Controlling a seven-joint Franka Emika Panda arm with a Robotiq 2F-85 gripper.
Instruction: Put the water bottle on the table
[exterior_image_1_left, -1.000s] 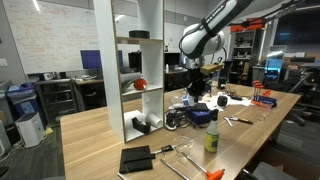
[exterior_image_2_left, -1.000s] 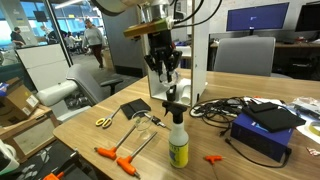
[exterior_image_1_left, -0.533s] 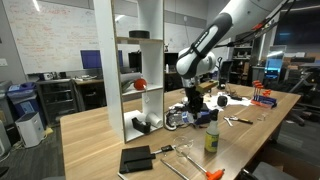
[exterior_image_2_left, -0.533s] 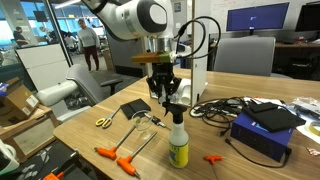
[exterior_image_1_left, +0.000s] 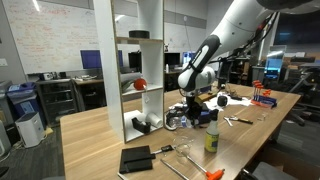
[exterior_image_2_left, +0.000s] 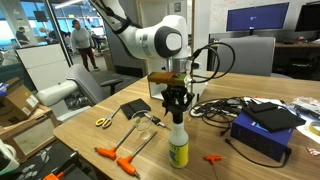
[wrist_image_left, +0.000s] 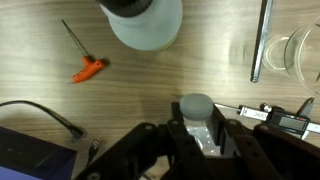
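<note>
My gripper (wrist_image_left: 200, 140) is shut on the water bottle (wrist_image_left: 197, 118), a small clear bottle with a grey cap, held upright between the black fingers. In both exterior views the gripper (exterior_image_1_left: 191, 100) (exterior_image_2_left: 177, 101) hangs low over the long light-wood table (exterior_image_1_left: 90, 140) (exterior_image_2_left: 100, 135), just behind a yellow-green spray bottle (exterior_image_1_left: 211, 136) (exterior_image_2_left: 178, 142). The water bottle is barely visible between the fingers in an exterior view (exterior_image_2_left: 177, 104). I cannot tell whether its base touches the table (wrist_image_left: 120, 90).
A white shelf unit (exterior_image_1_left: 135, 70) stands on the table beside the gripper. A blue box (exterior_image_2_left: 262, 132) with cables, a black notebook (exterior_image_2_left: 133, 108), scissors (exterior_image_2_left: 104, 122), orange-handled tools (exterior_image_2_left: 115, 155) (wrist_image_left: 88, 70), a caliper (wrist_image_left: 280, 118) and a glass (wrist_image_left: 300, 50) lie around.
The arm has come down toward the table with the water bottle still in the gripper, and has shifted closer to the spray bottle.
</note>
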